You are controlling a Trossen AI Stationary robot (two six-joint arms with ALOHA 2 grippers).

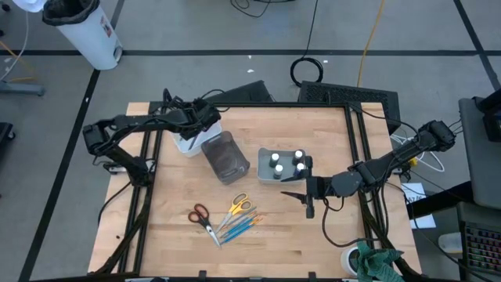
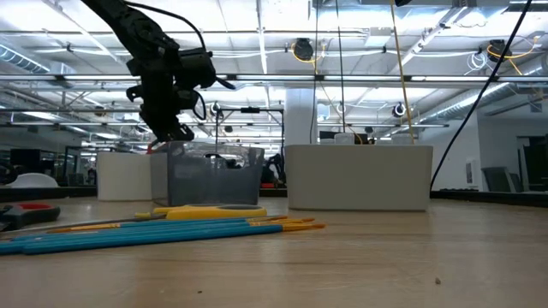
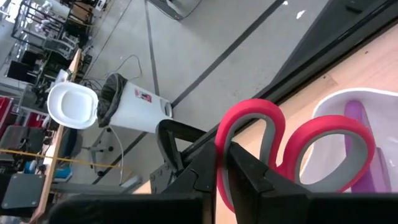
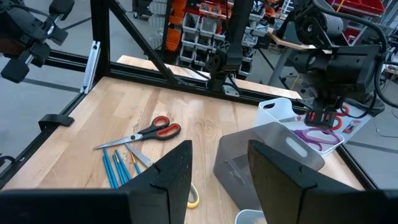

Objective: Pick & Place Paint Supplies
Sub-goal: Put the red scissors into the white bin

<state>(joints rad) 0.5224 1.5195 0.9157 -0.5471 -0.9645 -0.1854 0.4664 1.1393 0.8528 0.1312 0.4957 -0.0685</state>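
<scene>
While the left tool (image 3: 224, 180) grips red-handled scissors (image 3: 292, 149) with grey-lined loops over the white bin (image 1: 186, 144) at upper left, the right tool (image 4: 217, 168) hovers released at centre right of the tabletop (image 1: 313, 235). Four white-capped bottles (image 1: 286, 162) sit in a grey tray; brushes (image 1: 239, 227) lie lower centre. No writing is legible.

Left gripper (image 2: 174, 130) hanging over white bin, w/ grey bin beside; teal brushes (image 2: 154, 233) & yellow scissors handle (image 2: 214, 211) lying in front on wood table (image 2: 385, 257)
</scene>
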